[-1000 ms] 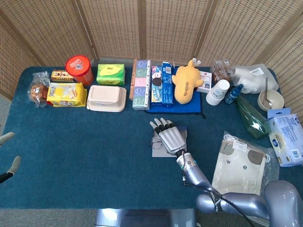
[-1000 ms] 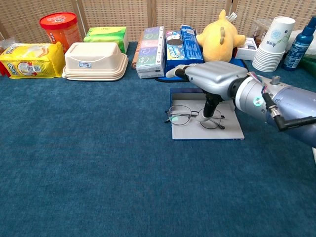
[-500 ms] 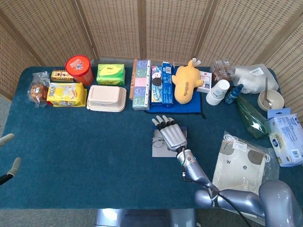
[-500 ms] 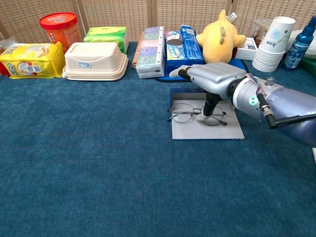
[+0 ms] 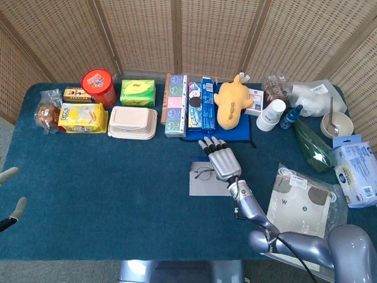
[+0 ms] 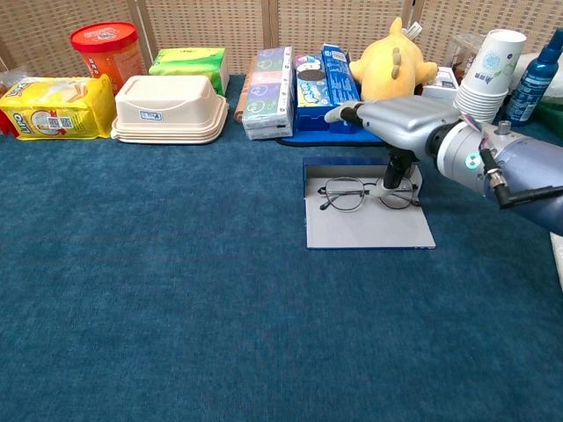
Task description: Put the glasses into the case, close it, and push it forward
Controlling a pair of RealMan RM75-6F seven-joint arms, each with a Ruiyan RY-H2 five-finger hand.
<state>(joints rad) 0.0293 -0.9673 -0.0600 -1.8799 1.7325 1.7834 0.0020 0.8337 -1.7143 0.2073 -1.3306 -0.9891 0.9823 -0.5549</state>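
**Right robot hand over glasses on the open case, glasses not yet seated**

Right robot hand (image 6: 398, 123) sits palm-down above the glasses (image 6: 368, 193), fingers stretched toward the back row. A thumb or lower finger drops onto the right lens area, touching or pinching the frame; cannot tell which, so grasp state is unclear. Probably kept flat like this to drag or nudge the glasses along rather than lift them.

Glasses lie flat, lenses side by side, on the far half of the glasses case (image 6: 369, 230). The case is open: a grey flat panel with a blue edge at the back, lying on the counter (image 6: 176, 299) under the hand. Head view shows the left lens poking out from under the hand (image 5: 221, 160) on the grey panel (image 5: 203, 184).

Left robot hand (image 5: 10, 194) is only fingertips at the counter's left edge, well apart from the case, holding nothing that I can see.

Behind the case: yellow plush toy (image 6: 387, 66) and a blue cookie box (image 6: 325, 75), close by. Paper cup stack (image 6: 488, 75) to the right of the plush.

Judgement: still on the insert step; closing and pushing forward are not done. The back row leaves little room for the push.
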